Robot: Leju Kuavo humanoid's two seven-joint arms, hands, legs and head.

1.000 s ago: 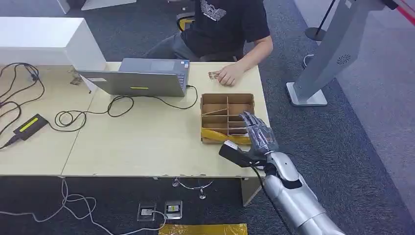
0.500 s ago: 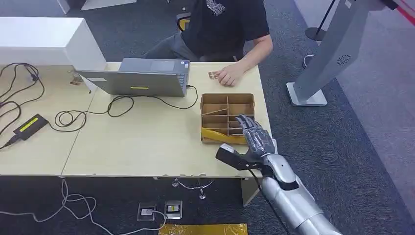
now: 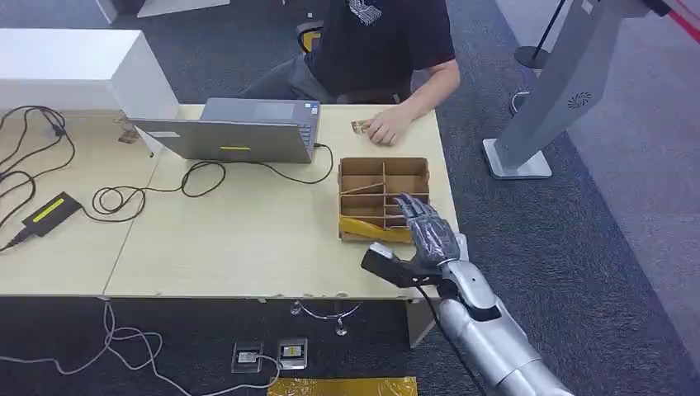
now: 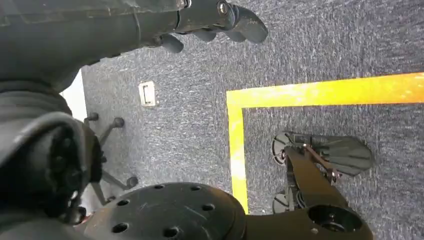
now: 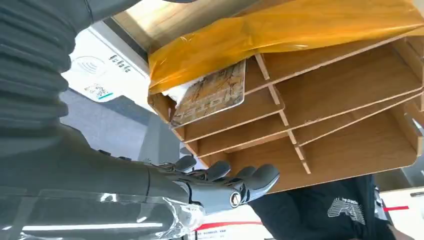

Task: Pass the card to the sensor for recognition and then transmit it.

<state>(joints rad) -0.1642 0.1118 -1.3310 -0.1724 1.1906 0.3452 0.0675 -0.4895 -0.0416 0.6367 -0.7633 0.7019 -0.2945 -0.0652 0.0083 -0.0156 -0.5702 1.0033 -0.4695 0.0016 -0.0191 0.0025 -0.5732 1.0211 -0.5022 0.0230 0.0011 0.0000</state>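
Head view has the right hand (image 3: 429, 235) at the near edge of the divided box (image 3: 384, 175), fingers straight and slightly fanned, reaching over the box's near compartments. They hold nothing. At the box's near edge a yellow film (image 3: 376, 227) drapes over the front wall.

Right wrist view shows the card (image 5: 210, 94) lying tilted in the box's end slot, one edge tucked under the film and the other sticking out past the slot's thin divider. The fingers (image 5: 227, 172) are stretched out side by side, apart from the card, with a couple of dividers between their tips and it. Nothing touches the card yet.

Risks, as I judge them: the film hangs right over the card, so fingers coming in could snag or pinch the film instead and drag the light box along the table (image 3: 231, 239). The slot is narrow, and broad fingertips may jam on the divider or push the card deeper under the film. A flat card gripped by one edge could also slip.

The left hand (image 4: 220, 17) hangs by the robot's side over the floor, fingers nearly straight, nothing in them.

A person's hand (image 3: 384, 128) rests on the table beyond the box.
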